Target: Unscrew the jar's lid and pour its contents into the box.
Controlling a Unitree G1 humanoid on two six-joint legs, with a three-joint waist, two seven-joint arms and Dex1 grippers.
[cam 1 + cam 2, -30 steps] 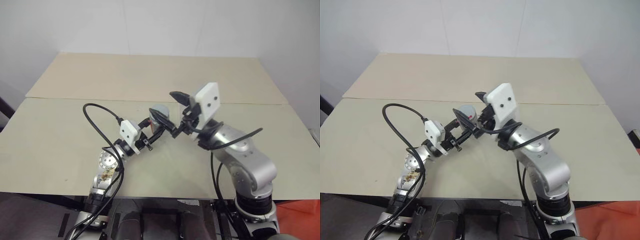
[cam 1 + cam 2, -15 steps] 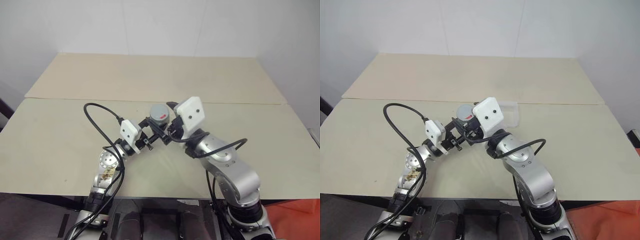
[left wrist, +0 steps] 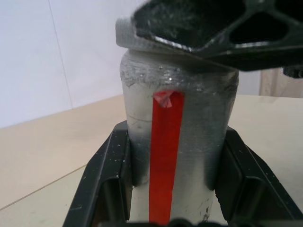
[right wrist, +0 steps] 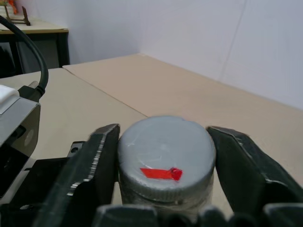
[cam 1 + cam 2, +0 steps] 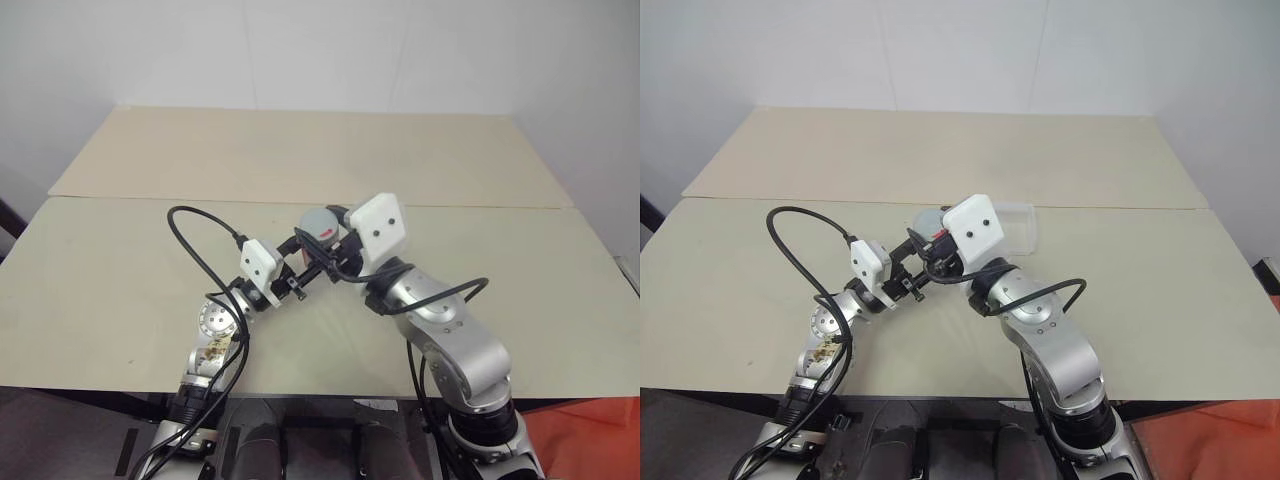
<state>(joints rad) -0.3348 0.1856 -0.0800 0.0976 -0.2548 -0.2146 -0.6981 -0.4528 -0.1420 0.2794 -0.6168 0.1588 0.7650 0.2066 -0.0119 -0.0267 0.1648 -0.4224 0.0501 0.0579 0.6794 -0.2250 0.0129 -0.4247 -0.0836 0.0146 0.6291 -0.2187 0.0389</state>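
Grey, red-taped jar — upright in the left claw — right claw clamps its lid.

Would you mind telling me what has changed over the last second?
The right end effector came down from above the jar and closed its fingers on the lid. The left end effector kept hold of the jar, in place.

Our two arms meet mid-frame: left hand clamped shut and angled upward, right hand closing from the side, forearm bent inward.
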